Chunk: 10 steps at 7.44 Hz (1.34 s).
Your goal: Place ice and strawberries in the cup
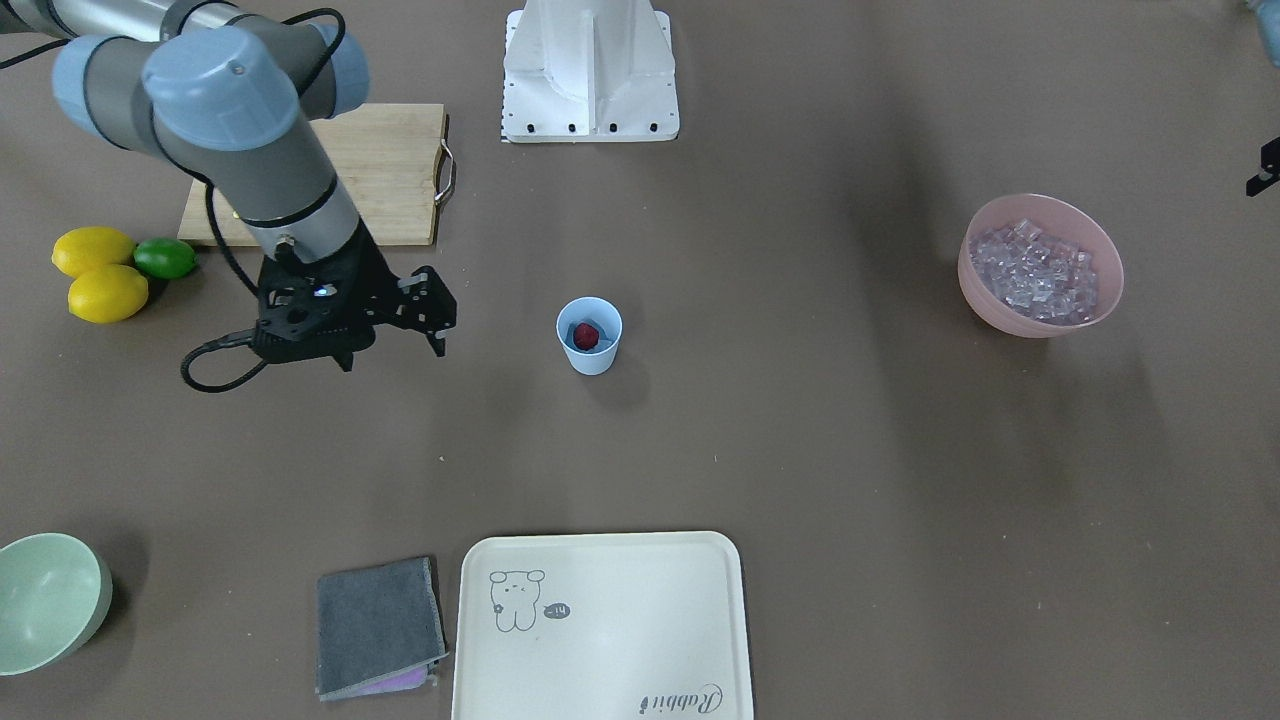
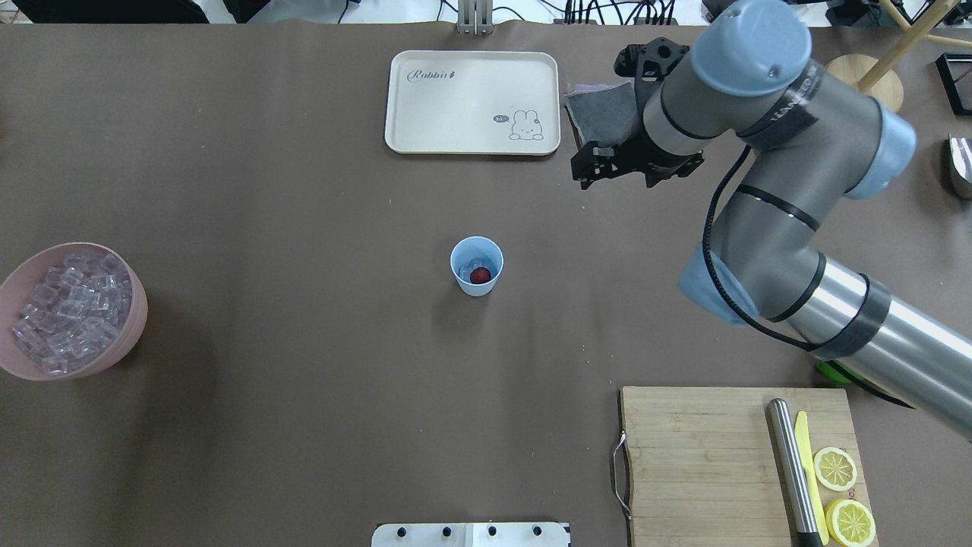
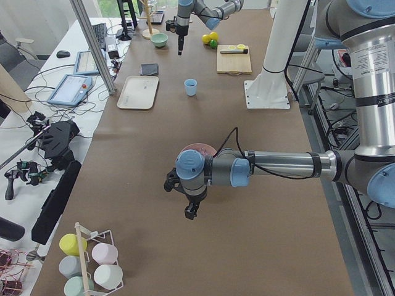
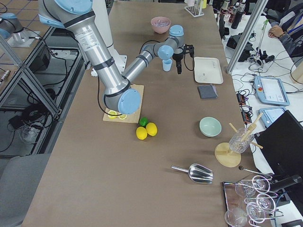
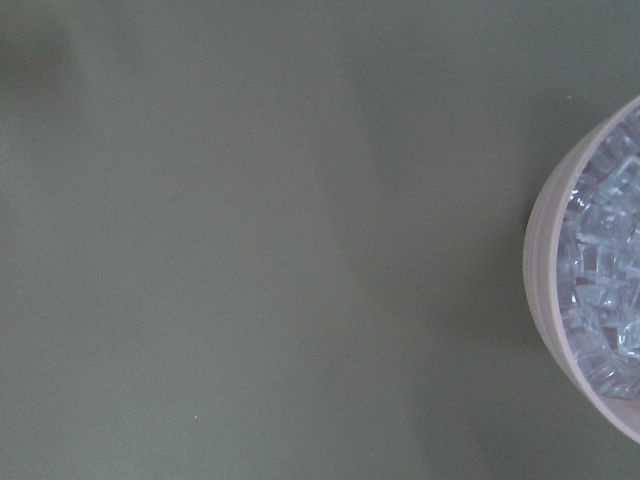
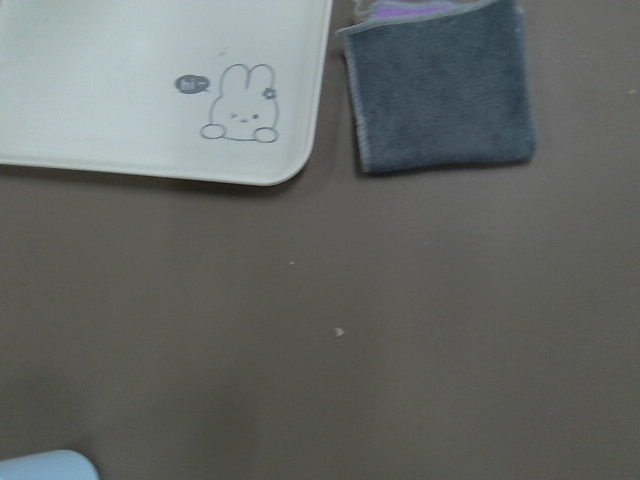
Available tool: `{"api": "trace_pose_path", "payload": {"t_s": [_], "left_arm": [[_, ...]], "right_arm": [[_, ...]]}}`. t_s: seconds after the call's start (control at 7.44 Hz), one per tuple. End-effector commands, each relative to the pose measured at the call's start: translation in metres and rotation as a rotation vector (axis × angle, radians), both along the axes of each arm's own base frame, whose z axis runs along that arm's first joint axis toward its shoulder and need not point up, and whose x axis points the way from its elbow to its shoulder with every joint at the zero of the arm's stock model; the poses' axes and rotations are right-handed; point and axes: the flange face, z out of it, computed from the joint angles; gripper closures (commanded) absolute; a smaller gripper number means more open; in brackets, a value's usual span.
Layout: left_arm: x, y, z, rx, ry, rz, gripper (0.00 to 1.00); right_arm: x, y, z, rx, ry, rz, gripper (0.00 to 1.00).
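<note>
Black and hanging free above the brown-covered bench (image 1: 800, 450), the right pincer (image 1: 392, 345) seems to have its fingers apart with nothing between them, at left of centre in the front-facing view. Standing off to one side like this, it leaves the cup's mouth unobstructed, which suits a hand with no load. Its wrist camera looks down on a cream plastic tray with a rabbit drawing (image 6: 150, 90) and a folded grey cloth (image 6: 440, 85).

The small light-blue plastic tumbler (image 1: 589, 352) stands upright at mid-frame, near the pincer's right in that view and apart from it. The dark-red bumpy strawberry (image 1: 586, 336) lies inside it. Pale matter under the berry may be ice; it is too small to tell.

The left pincer (image 3: 191, 211) hangs high beside the pink round bowl (image 1: 1040, 325), likely posted there because the clear glassy ice cubes (image 1: 1035, 270) are heaped in it, well apart from the tumbler at the frame's right. Whether its fingers are apart or together I cannot tell.
</note>
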Motion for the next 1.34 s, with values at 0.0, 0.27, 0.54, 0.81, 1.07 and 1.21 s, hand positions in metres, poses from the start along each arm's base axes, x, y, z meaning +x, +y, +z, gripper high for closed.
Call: {"api": "trace_pose_path", "payload": {"t_s": [0.0,0.27,0.54,0.81,1.07,1.21], "left_arm": [[-0.044,-0.016,-0.027,0.002,-0.068,0.019,0.00],[-0.046,-0.020,-0.028,0.001,-0.084,0.020,0.00],[-0.045,-0.019,-0.027,0.001,-0.076,0.020,0.00],[-0.046,-0.016,-0.026,-0.001,-0.074,0.018,0.00],[-0.045,-0.016,-0.027,0.002,-0.074,0.020,0.00],[-0.045,-0.016,-0.026,0.001,-0.074,0.020,0.00]], "right_arm": [[0.081,-0.026,0.065,0.059,0.080,-0.039,0.00],[0.188,-0.034,0.149,0.102,0.157,-0.098,0.00],[0.306,-0.007,0.262,0.287,0.324,-0.348,0.00],[0.382,0.019,0.308,0.256,0.367,-0.315,0.00],[0.420,0.041,0.331,0.010,0.320,-0.045,0.00],[0.423,0.043,0.341,-0.064,0.300,0.011,0.00]]}}
